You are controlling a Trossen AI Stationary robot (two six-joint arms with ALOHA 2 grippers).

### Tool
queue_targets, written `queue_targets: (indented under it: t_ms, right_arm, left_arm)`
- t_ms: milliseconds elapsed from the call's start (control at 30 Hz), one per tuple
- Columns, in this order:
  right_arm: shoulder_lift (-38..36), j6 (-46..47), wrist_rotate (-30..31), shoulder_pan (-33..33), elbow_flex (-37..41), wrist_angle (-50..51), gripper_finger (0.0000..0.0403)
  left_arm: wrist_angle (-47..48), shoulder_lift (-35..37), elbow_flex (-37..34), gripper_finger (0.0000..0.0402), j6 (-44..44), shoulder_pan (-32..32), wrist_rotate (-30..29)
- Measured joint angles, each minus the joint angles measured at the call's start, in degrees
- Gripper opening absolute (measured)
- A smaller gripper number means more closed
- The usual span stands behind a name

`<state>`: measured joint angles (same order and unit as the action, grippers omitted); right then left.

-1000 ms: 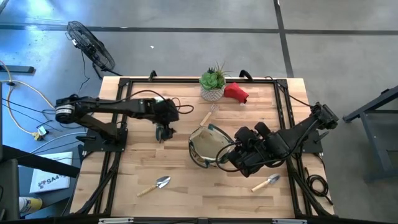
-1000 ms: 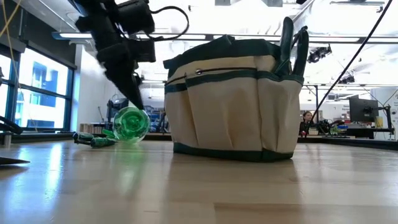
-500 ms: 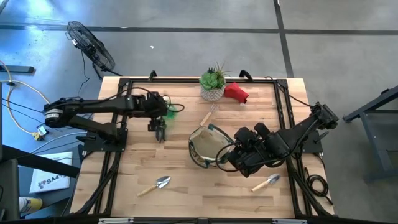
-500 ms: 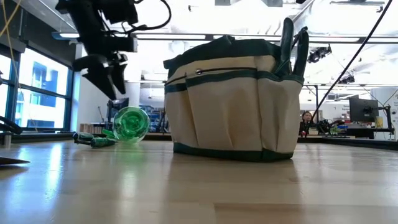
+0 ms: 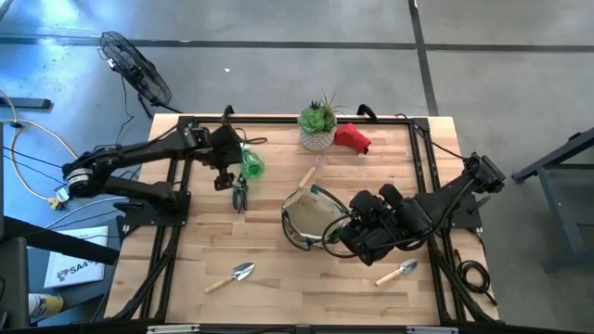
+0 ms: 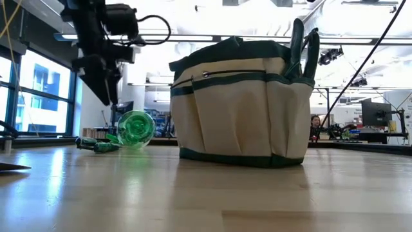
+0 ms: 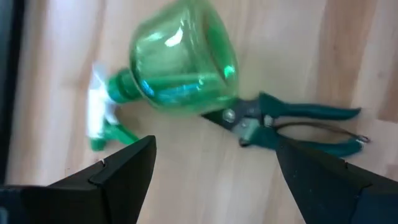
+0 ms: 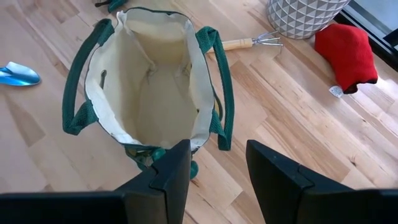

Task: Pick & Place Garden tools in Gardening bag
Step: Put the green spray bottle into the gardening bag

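While right gripper [image 8: 216,168] waits open beside bag [image 5: 306,218], left gripper [image 7: 214,162], open and empty, has shifted to the left of spray bottle [image 7: 177,68]; nothing bagged.

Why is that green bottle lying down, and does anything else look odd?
The green spray bottle lies tipped on its side beside the pruners, to the right of the open left pincer. No spill shows. The gardening bag stands upright.

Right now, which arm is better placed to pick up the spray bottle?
Left. The left gripper hovers open just left of the spray bottle and pruners; the right gripper sits at the bag.
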<state>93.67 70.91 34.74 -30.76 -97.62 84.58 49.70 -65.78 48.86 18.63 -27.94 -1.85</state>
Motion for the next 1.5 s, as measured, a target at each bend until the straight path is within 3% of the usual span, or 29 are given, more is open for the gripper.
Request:
queue_targets:
  t_ms: [67,233,400,567,633,1033,1167,1300,1500]
  right_arm:
    - [0.0,0.0,0.0,0.0,0.0,0.0,0.0149]
    - [0.0,0.4,0.0,0.0,0.0,0.0,0.0149]
    - [0.0,0.4,0.0,0.0,0.0,0.0,0.0149]
    - [0.0,0.4,0.0,0.0,0.0,-1.0,0.0149]
    - [0.0,0.4,-0.1,0.0,0.0,-1.7,0.0149]
    - [0.0,0.1,-0.1,-1.7,0.0,-3.4,0.0149]
    - [0.0,-0.2,0.2,-1.7,0.0,-4.8,0.0149]
    - [0.0,-0.6,0.2,-1.6,0.0,-5.2,0.0149]
    - [0.0,-0.7,0.5,-1.6,0.0,-5.2,0.0149]
  left_arm:
    - [0.6,0.0,0.0,0.0326,1.5,-2.0,1.5]
    - [-0.7,0.0,0.0,0.0326,4.9,-6.5,-3.0]
    - [-0.2,0.0,0.0,0.0326,16.5,-9.9,3.1]
    - [-0.3,0.0,0.0,0.0326,35.1,-13.3,4.6]
    - [-1.7,-0.5,0.0,0.0326,38.7,-14.2,5.4]
    - [-7.4,-10.8,0.0,0.0326,43.8,-23.3,10.0]
    - [-9.0,-13.5,2.5,0.0326,39.7,-23.6,8.2]
    - [-5.3,-14.5,4.8,0.0326,39.6,-26.0,12.0]
    - [-9.0,-15.6,5.7,0.0326,34.9,-25.7,13.6]
